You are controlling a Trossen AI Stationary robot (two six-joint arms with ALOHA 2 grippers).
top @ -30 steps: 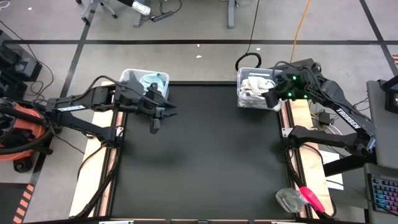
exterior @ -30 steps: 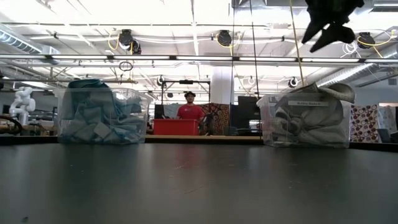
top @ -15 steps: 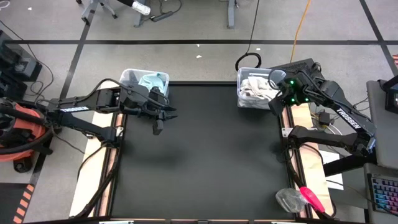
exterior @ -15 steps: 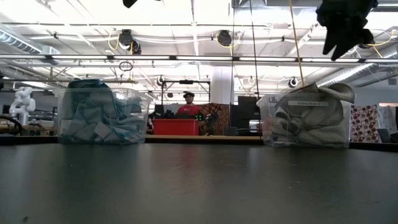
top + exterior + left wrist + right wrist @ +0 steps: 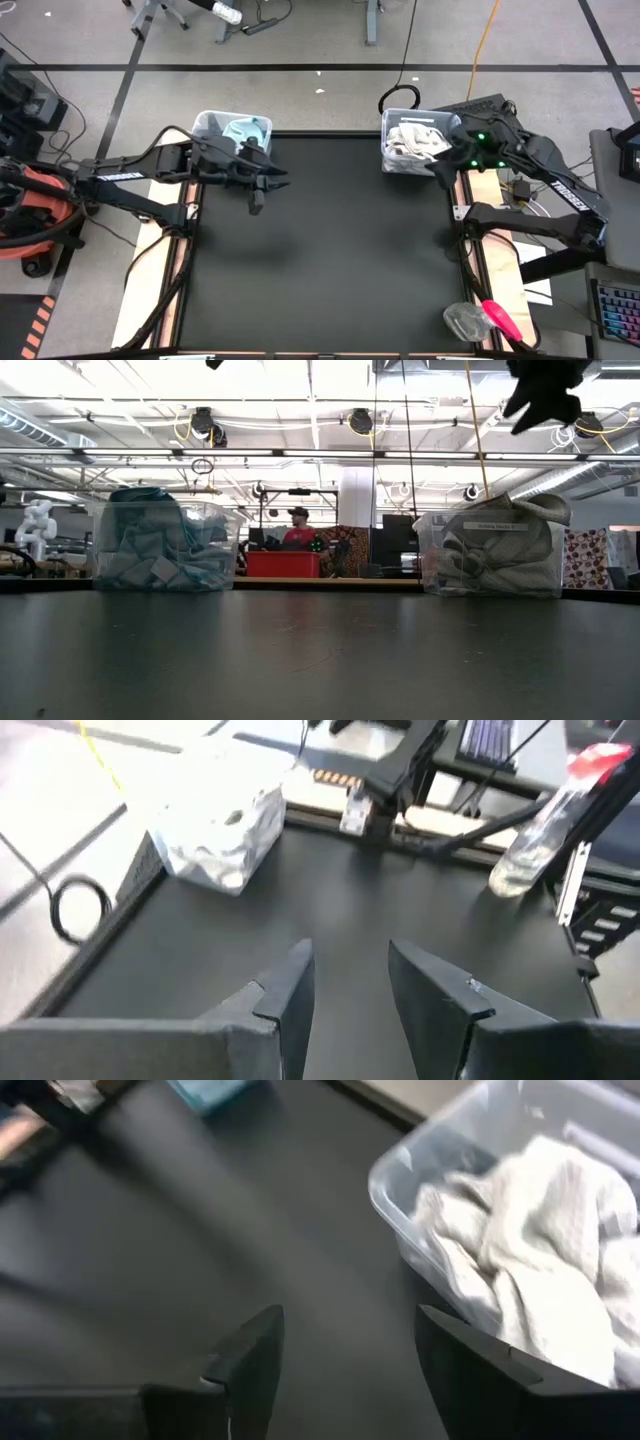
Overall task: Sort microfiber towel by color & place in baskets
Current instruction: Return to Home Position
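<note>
Retreat wants care: blue towels (image 5: 246,130) fill the left basket (image 5: 203,121) and gray towels (image 5: 414,140) the right basket (image 5: 385,128) at the mat's (image 5: 320,255) far corners, so the left gripper (image 5: 345,956) and right gripper (image 5: 347,1320), fingers apart and empty, should rise before withdrawing, the right seemingly just beside its basket's rim.

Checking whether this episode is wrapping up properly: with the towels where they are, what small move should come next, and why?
Probably pull both arms back toward rest. Blue towels fill the left clear plastic bin, gray towels the right clear plastic bin, and no towel lies on the black mat. The left gripper and right gripper are open and empty near their bins.
</note>
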